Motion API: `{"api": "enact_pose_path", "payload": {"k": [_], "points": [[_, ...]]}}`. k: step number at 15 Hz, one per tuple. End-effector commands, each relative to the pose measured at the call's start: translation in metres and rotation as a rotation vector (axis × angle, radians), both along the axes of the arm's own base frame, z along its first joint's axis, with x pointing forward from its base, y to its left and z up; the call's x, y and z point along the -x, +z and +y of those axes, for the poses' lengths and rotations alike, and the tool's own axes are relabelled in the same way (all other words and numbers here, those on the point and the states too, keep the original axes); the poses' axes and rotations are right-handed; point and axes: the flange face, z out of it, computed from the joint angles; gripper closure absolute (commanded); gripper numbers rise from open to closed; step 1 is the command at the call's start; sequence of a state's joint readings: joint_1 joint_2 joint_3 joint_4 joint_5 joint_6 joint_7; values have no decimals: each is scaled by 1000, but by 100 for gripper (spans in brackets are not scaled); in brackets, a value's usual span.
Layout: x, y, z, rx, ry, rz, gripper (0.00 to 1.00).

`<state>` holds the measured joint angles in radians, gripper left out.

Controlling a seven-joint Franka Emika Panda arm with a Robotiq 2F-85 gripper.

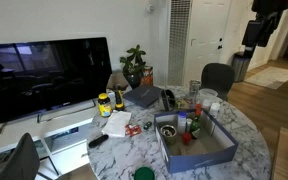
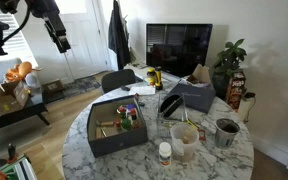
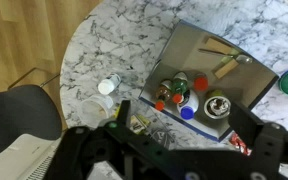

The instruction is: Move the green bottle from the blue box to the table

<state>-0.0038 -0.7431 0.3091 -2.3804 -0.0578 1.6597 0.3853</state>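
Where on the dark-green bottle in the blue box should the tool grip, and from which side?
Probably grip the small dark-green bottle near its top, coming straight down: it stands upright among other bottles inside the low blue open-topped box, whose walls block a sideways approach.

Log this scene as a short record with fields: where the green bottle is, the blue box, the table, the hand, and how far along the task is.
green bottle: upright inside the blue box, among other small bottles
blue box: open-topped, resting on the table
table: round, marble-look top
hand: high above the table, open, holding nothing
task state: bottle not yet taken out of the box
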Motion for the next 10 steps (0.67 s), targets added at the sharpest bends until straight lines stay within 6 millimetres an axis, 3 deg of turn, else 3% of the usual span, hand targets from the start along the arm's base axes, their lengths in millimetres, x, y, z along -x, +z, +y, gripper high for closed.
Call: {"api": "enact_pose_path", "payload": {"k": [1, 4, 7, 10], "points": [[0, 1, 0, 0, 0, 1, 0], [0, 1, 0, 0, 0, 1, 0], [-29, -13, -55, -110, -74, -79, 0], [-57, -50, -118, -199, -135, -102, 0]]}}
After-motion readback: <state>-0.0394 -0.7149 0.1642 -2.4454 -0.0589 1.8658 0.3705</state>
